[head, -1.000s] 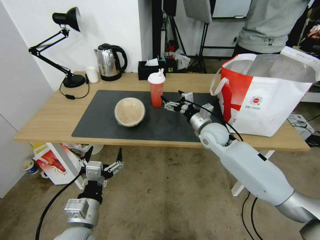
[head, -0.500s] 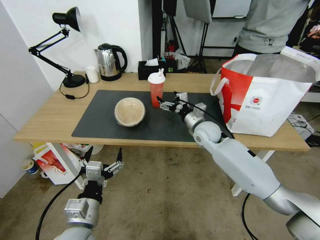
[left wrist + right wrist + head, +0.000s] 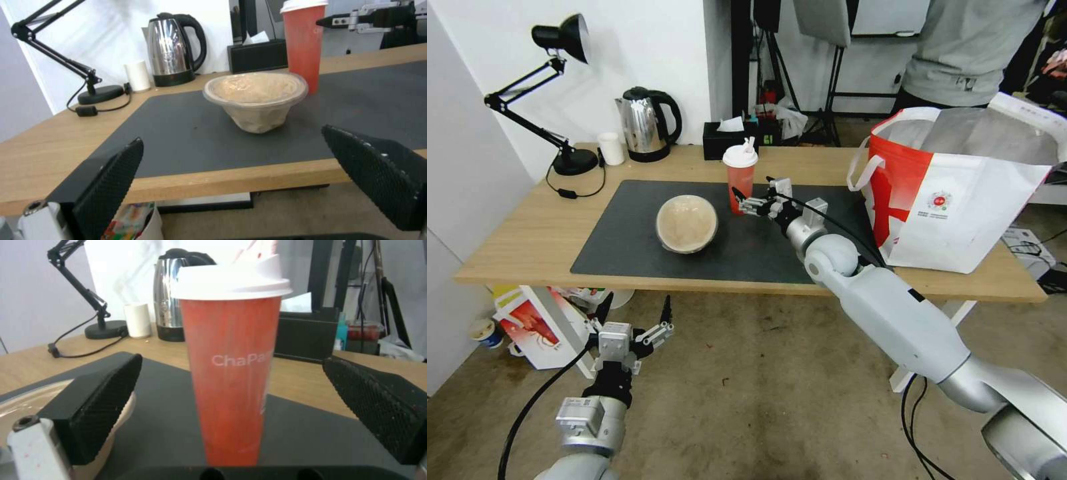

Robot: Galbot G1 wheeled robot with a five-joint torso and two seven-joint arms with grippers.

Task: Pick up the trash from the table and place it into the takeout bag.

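We count two pieces of trash on the dark grey mat [image 3: 627, 233] of the light-wood table [image 3: 520, 240]: one red translucent drink cup with a white lid [image 3: 740, 179] and one beige round bowl [image 3: 686, 223], just left of the cup. One boxy white takeout bag with a red panel [image 3: 960, 187] stands well right of the cup. Our right gripper [image 3: 752, 195] sits at the cup's right side, fingers spread wide, the cup between them in the right wrist view, untouched. Our left gripper [image 3: 634, 312] is held level in front of the table edge, fingers apart, empty.
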